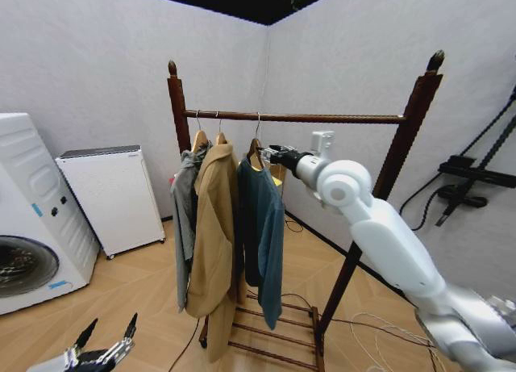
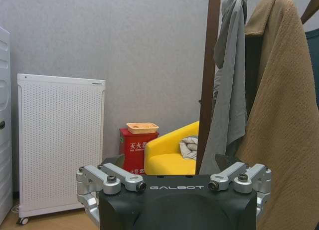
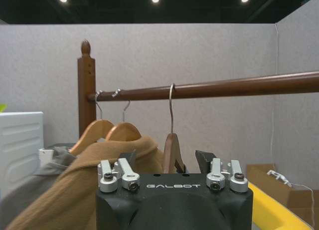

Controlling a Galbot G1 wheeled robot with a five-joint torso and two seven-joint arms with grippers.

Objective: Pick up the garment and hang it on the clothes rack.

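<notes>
The head view shows the garment (image 1: 264,227) hanging on the clothes rack (image 1: 298,117). The right wrist view shows its hanger (image 3: 172,151) between the right gripper (image 3: 166,162)'s wide jaws (not clamped).

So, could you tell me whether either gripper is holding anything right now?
Nothing is held. The right gripper is open around the garment's hanger; the left gripper is open, down low.

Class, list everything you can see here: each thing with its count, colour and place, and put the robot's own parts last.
Clothes rack: one, dark brown, centre.
Garment: one, teal-blue, hung on the rack bar.
Tan coat: one, beside it.
Grey garment: one, nearest the left upright.
Washing machine: one, white, left.
White appliance: one, by the wall.
Yellow chair: one, behind the rack.
Red box: one, beside the chair.
Right end effector: open, at the garment's hanger.
Left end effector: open, low.
</notes>
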